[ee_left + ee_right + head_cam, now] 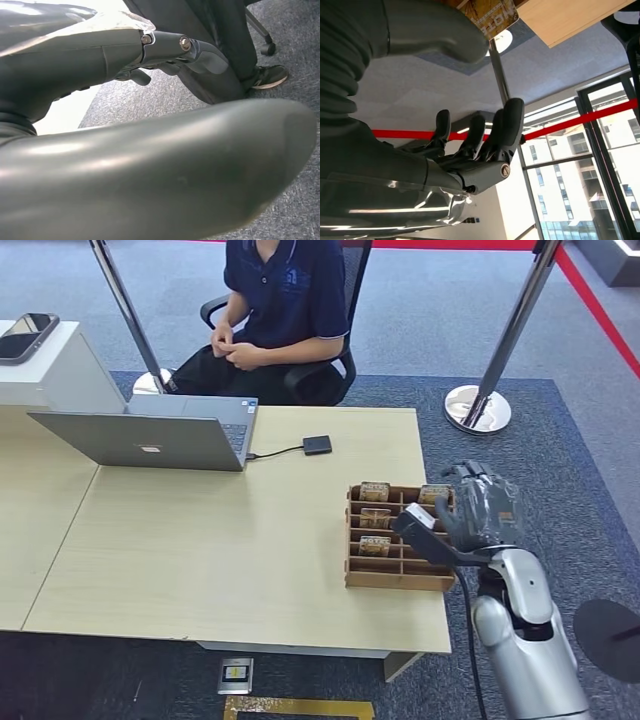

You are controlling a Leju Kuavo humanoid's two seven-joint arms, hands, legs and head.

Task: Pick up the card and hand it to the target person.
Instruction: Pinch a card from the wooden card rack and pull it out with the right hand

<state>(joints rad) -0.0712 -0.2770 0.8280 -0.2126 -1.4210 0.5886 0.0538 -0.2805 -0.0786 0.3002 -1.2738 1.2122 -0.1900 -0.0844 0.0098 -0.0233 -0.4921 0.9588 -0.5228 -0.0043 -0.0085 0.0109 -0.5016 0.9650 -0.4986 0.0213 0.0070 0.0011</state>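
My right hand is raised at the right edge of the brown wooden compartment tray, thumb pressing a patterned brown card, other fingers curled. My left hand's fingers I cannot tell.

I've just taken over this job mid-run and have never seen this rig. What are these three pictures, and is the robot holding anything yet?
It is a humanoid robot with two silver arms, each ending in a hand. The wide picture looks down from its head. The other two come from cameras at its wrists and are turned.

On the table are a laptop, a small black box on a cable, and a wooden tray of cards. A person sits behind.

The right hand is over the tray. A card shows by its thumb, but I cannot tell if it is gripped. The left hand hangs well above the floor and holds nothing.
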